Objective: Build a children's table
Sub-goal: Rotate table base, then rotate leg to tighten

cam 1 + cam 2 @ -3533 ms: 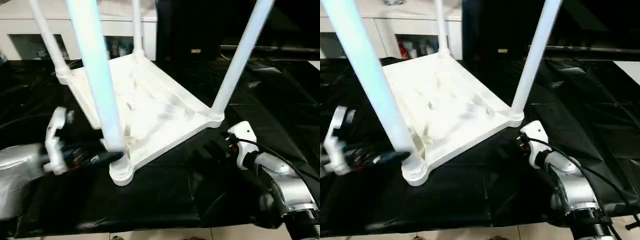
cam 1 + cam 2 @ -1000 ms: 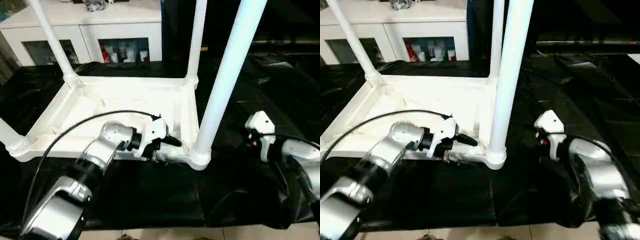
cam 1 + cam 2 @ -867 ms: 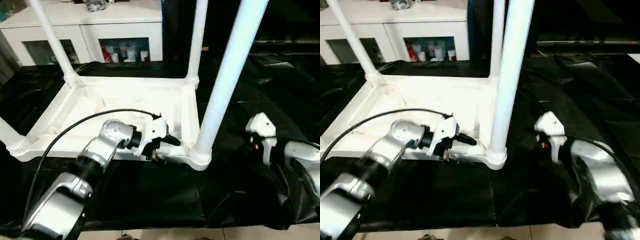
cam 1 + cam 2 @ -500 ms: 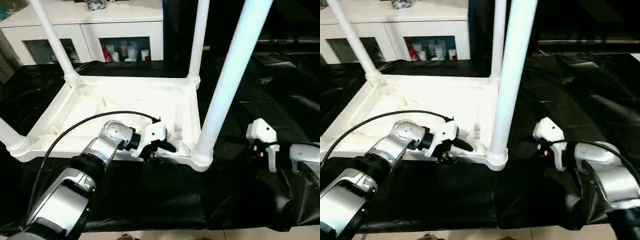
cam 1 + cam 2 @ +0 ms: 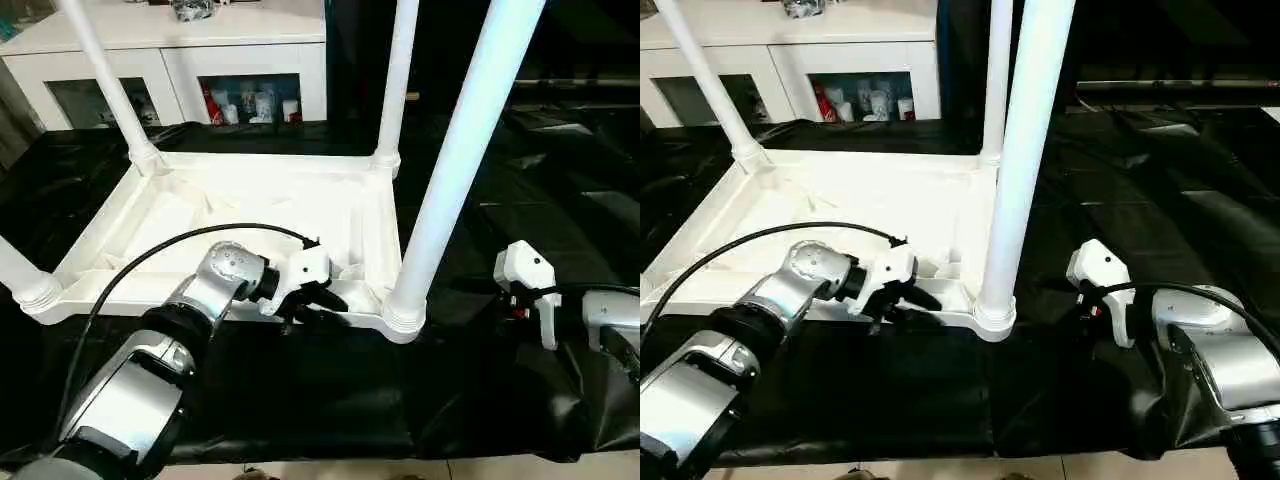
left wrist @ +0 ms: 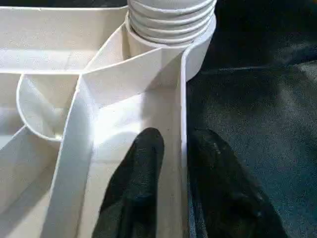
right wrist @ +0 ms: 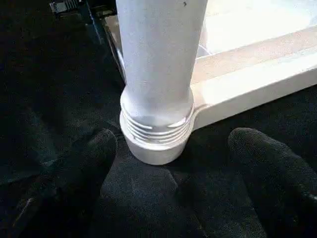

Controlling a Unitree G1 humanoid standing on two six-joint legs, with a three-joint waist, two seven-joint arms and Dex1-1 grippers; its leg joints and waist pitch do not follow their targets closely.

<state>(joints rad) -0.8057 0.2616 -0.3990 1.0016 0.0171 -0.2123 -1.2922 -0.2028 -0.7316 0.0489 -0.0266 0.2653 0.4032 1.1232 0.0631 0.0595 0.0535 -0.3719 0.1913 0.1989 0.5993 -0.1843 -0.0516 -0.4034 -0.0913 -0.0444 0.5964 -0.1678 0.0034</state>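
The children's table (image 5: pixel 250 205) is lying upside down on the black-covered work table (image 5: pixel 300 390), its legs pointing up. The left gripper (image 6: pixel 173 148) is pinching the tabletop's near rim (image 6: pixel 181 114), one finger inside and one outside, just left of the near right leg (image 5: pixel 455 160). The right gripper (image 7: pixel 171 148) is hovering with fingers spread wide, facing that leg's socket (image 7: pixel 156 134) without touching it.
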